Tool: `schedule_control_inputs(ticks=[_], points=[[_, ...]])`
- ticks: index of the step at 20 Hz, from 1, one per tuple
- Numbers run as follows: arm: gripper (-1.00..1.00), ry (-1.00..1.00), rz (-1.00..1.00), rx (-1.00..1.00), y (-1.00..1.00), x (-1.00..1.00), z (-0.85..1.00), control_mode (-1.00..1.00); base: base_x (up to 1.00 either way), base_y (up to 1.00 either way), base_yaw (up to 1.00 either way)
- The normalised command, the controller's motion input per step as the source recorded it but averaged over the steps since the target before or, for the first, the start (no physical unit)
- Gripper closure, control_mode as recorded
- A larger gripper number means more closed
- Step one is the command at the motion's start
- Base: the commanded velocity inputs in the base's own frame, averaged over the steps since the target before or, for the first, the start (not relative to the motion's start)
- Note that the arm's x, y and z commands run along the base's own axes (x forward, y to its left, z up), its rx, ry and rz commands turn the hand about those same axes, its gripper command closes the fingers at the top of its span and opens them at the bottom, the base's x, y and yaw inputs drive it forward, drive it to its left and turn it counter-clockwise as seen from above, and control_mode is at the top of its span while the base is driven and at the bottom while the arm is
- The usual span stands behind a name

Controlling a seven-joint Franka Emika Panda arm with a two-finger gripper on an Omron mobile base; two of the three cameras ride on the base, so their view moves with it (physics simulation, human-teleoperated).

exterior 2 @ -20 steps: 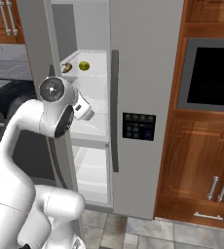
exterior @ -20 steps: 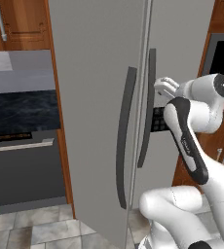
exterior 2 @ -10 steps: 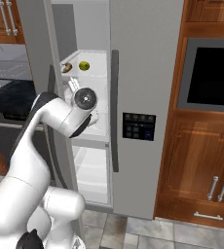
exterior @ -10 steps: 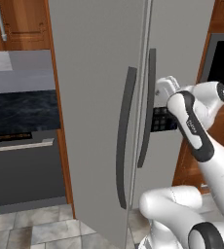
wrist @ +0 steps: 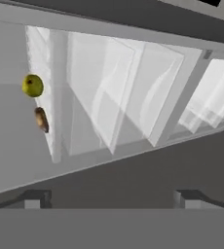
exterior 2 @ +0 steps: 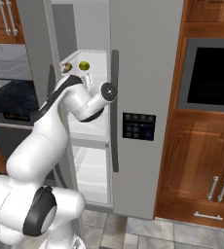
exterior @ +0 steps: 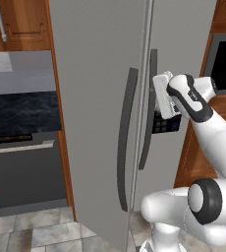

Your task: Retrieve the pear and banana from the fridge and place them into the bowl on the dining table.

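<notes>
Hand view had the pear (wrist: 32,85) at far left with the banana (wrist: 41,119) just beside it, both on the same glass shelf inside the fridge (wrist: 133,112), then bare white shelves and walls running off to the right. My gripper (wrist: 111,198) was spread wide, fingertips (wrist: 33,198) far apart at the bottom edge, nothing between them. Right base view, left to right: open door, banana (exterior 2: 65,67) and pear (exterior 2: 84,65) side by side on the upper shelf, my wrist just below them reaching into the gap, then the closed right door of the fridge (exterior 2: 148,58) with its dark panel. Fruit was off to one side of my line of sight and the view was rolled (so "left" there wasn't the room's left). I judged the step as lining up on the pear first, since it sat clear of the banana. To do it well I needed to swing the hand until the pear sat between the fingers, come in level over the shelf edge, keep clear of the door, and not nudge the banana. Bowl and dining table weren't in frame.
</notes>
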Motion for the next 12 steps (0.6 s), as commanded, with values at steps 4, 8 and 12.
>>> schedule_control_inputs(ticks=[4, 8, 12], points=[[-1.0, 0.0, 0.09, 0.09, 0.07, 0.2, -0.36, -1.0, 0.0, 0.0, 0.0], [-1.0, -0.07, 0.09, 0.08, 0.1, 0.08, -0.41, -1.0, 0.0, 0.0, 0.0], [-1.0, -0.08, 0.08, 0.05, 0.36, 0.28, -0.35, -1.0, 0.0, 0.0, 0.0]])
